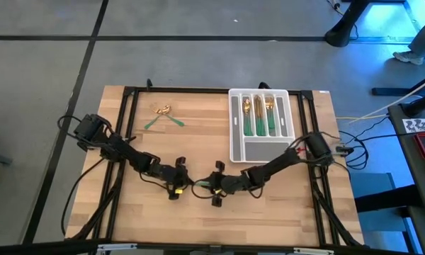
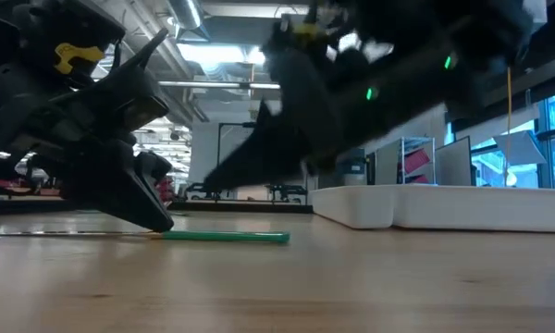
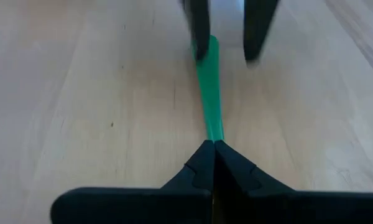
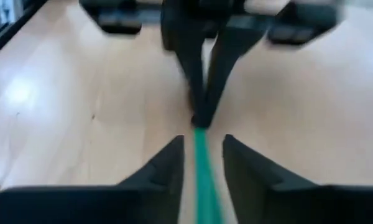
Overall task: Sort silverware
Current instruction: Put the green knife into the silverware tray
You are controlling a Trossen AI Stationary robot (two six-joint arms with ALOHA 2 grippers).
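My left gripper (image 3: 214, 146) is clamped tight on the middle of a green-handled piece of silverware (image 3: 209, 87) lying flat on the wooden table (image 1: 283, 205), near its front middle. My right gripper (image 4: 203, 146) faces it, fingers parted in the air above the handle, not gripping. More silverware (image 1: 258, 117) fills the tray (image 1: 258, 149) at far right; two pieces (image 1: 163, 117) lie far left.

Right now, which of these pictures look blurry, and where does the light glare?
Right wrist view: the far left gripper is smeared, the slim green handle soft. Left wrist view: the right gripper's fingers are blurred. Low view: bright ceiling lights, dark arms. High view: blue glow at the corner.
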